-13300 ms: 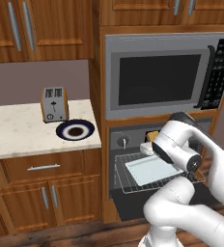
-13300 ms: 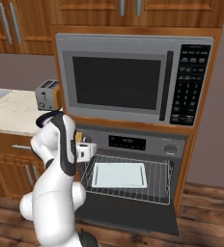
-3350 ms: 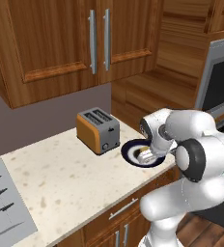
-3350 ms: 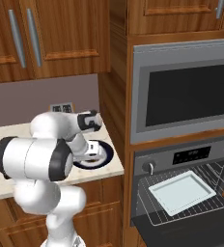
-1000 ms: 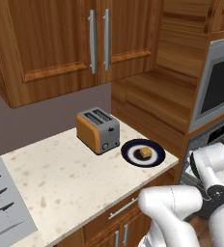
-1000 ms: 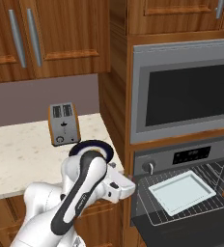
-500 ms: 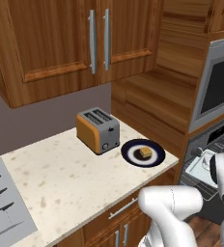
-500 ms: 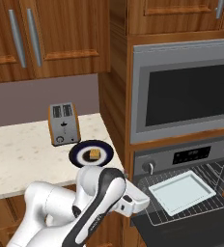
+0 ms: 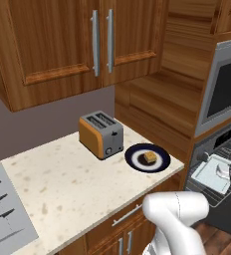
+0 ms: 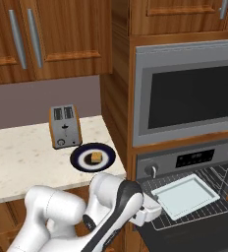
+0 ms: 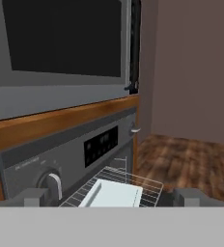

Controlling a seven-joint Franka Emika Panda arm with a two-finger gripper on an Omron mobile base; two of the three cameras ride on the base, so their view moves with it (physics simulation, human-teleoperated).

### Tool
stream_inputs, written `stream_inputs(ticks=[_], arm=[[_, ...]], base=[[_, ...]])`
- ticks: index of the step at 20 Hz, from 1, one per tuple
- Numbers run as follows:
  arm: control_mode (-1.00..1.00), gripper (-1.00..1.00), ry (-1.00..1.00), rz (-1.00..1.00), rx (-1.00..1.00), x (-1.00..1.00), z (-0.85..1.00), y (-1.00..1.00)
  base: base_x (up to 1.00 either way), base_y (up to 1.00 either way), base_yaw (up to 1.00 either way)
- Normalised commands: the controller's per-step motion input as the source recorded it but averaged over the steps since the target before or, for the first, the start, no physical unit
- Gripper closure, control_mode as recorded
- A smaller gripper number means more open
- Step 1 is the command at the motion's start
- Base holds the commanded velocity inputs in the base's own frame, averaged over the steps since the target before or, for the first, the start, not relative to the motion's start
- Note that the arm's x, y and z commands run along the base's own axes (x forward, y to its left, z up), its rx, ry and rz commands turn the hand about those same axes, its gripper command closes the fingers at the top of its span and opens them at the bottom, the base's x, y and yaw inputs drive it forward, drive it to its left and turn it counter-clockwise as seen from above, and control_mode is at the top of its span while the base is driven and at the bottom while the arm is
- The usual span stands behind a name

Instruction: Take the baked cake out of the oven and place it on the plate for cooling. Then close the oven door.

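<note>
step: cake (image 9: 149, 157) sits on plate (image 9: 147, 158); door shutting remains | how: gripper (image 10: 150, 208), jaws wide and empty, should get under door (image 10: 194, 241), push up evenly, clear of rack (image 10: 197, 206) | surface (image 9: 67, 189): toaster (image 9: 101, 134) left of plate | room: oven (image 10: 185, 197) open, tray (image 10: 185, 196) inside, microwave (image 10: 185, 93) above

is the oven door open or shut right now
Open. The oven door hangs down, leaving the wire rack and baking tray exposed.
</note>
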Motion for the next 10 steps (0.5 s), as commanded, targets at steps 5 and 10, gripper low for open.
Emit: stream_inputs(ticks=[5,10], arm=[[1.00,-1.00,0.07,0.00,0.00,-0.01,0.00,0.00],[1.00,-1.00,0.00,0.00,0.00,0.00,0.00,0.00]], base=[[-0.02,0.00,0.00],[-0.10,-0.09,0.00]])
